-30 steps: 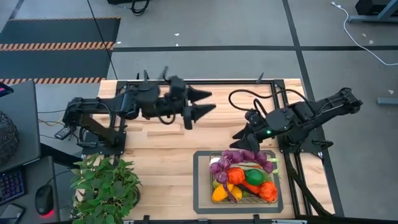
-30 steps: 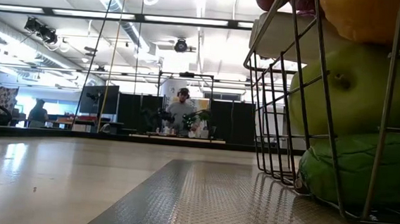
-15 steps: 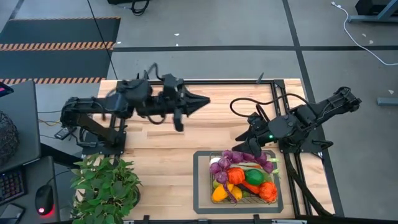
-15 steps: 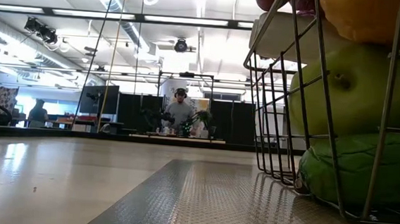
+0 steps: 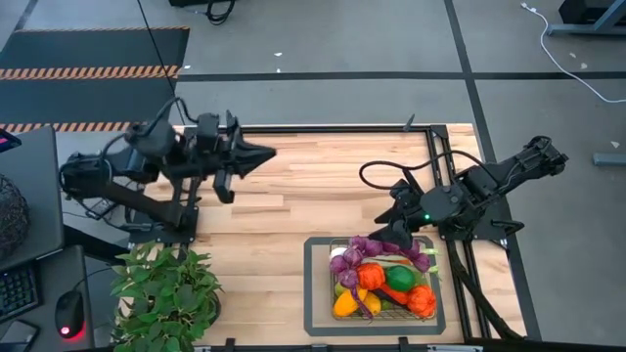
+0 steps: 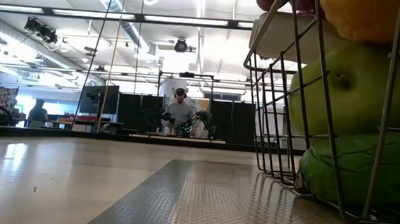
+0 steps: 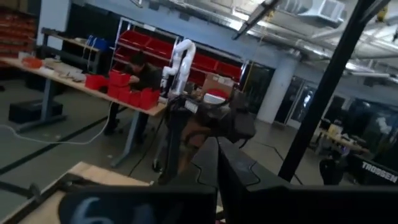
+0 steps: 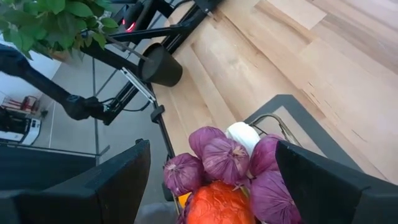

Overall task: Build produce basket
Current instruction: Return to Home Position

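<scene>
The wire basket (image 5: 315, 293) stands on its flat dark frame at the table's near right and is filled with produce (image 5: 381, 279): purple, orange, green, yellow and white pieces. The low view shows its wire wall (image 6: 279, 96) with green pieces behind it. My right gripper (image 5: 391, 223) hangs open over the basket's far edge. In its wrist view the fingers (image 8: 118, 180) stand wide on either side above the purple pieces (image 8: 227, 158), touching nothing. My left gripper (image 5: 259, 154) is shut and empty, held high over the table's far left, pointing level toward the right (image 7: 217, 158).
A leafy potted plant (image 5: 166, 293) stands at the near left corner. A black rail frame (image 5: 342, 128) runs around the tabletop. Bare wood lies between the arms and left of the basket. People (image 6: 179, 110) are in the room beyond the table.
My left gripper has shut with nothing in it and has drawn back toward the table's left edge, rolling a little about its own line. The basket and the produce have stayed where they were.
</scene>
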